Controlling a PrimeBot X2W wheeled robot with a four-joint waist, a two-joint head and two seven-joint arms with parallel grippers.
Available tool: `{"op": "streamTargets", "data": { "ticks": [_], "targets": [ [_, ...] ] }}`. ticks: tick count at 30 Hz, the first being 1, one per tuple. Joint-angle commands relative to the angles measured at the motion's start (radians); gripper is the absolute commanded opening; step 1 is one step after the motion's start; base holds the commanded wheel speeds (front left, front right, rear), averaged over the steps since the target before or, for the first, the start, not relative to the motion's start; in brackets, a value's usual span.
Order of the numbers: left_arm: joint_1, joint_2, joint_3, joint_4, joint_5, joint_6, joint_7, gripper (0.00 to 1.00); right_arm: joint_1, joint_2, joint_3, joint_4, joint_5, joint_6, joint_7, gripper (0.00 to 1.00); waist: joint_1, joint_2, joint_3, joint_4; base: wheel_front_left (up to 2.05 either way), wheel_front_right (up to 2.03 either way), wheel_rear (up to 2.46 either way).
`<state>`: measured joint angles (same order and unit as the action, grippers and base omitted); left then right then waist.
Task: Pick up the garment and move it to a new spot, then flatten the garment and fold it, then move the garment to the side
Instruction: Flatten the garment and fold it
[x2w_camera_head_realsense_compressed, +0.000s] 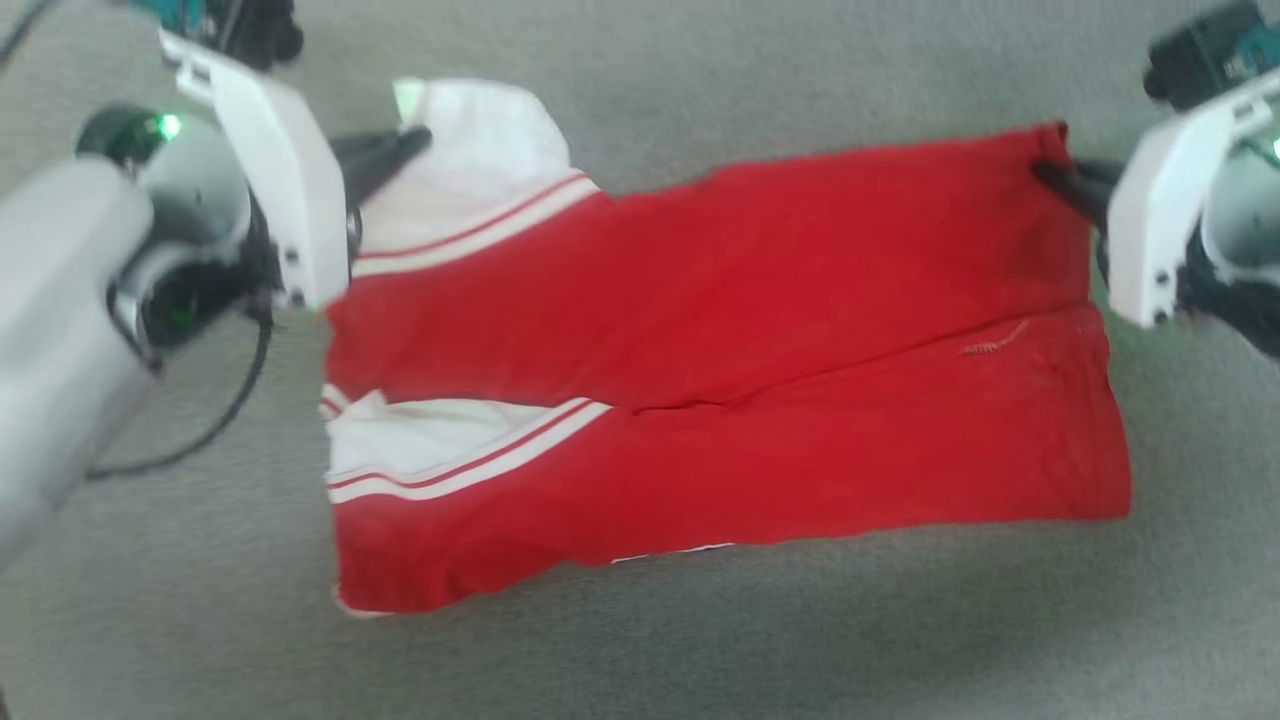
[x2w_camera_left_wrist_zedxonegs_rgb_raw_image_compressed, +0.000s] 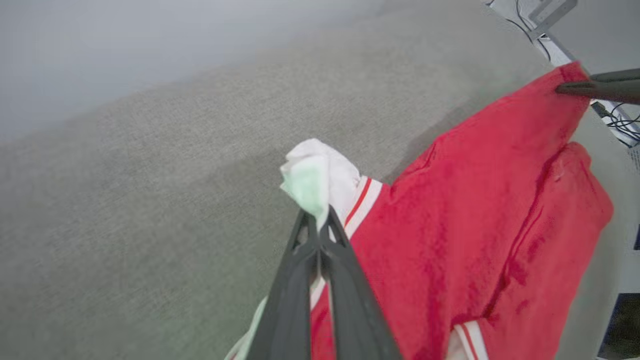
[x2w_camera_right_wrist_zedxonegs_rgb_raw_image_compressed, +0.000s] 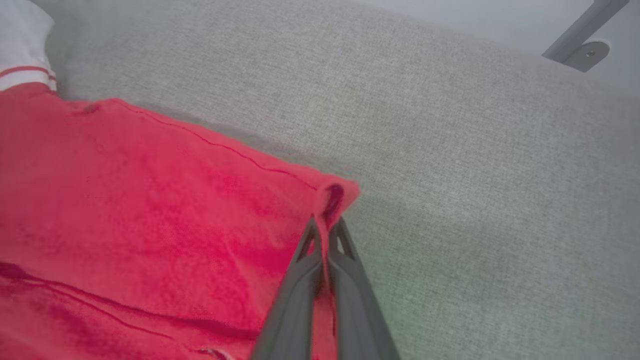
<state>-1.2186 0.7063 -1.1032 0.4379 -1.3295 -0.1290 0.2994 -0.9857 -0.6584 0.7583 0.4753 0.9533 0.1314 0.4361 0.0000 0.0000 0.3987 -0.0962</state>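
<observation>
Grey fabric surface (x2w_camera_head_realsense_compressed: 640, 650) below. The garment (x2w_camera_head_realsense_compressed: 700, 350) spans between my left gripper (x2w_camera_head_realsense_compressed: 415, 140), pinched on its white sleeve end, and my right gripper (x2w_camera_head_realsense_compressed: 1045, 172), pinched on a red corner. Risk: both bites are shallow, so pulling wider may slip the thin fabric free.

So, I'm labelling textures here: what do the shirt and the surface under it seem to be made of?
The shirt looks like soft, thin, matte knit: it creases and drapes where pinched. The surface looks like grey woven cloth, matte, with a fine visible weave.
</observation>
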Motion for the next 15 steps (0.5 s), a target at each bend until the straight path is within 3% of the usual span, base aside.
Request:
{"op": "streamTargets", "data": {
  "ticks": [1,10,15],
  "targets": [
    [0.047,0.028,-0.007,-0.057,-0.015,-0.002,-0.042,0.00,0.052,-0.030,-0.005,-0.028,0.015,-0.002,-0.011,0.00,0.0000,0.0000,-0.049,0.043,0.00,0.00,0.00],
    [0.257,0.170,-0.015,-0.294,-0.029,0.001,-0.237,0.00,0.254,-0.134,-0.079,-0.136,0.025,-0.002,-0.051,0.00,0.0000,0.0000,-0.107,0.092,0.00,0.00,0.00],
    [0.391,0.233,-0.028,-0.426,-0.039,0.050,-0.335,0.00,0.404,-0.170,-0.165,-0.195,0.025,-0.002,-0.073,0.00,0.0000,0.0000,-0.117,0.112,0.00,0.00,0.00]
  ]
}}
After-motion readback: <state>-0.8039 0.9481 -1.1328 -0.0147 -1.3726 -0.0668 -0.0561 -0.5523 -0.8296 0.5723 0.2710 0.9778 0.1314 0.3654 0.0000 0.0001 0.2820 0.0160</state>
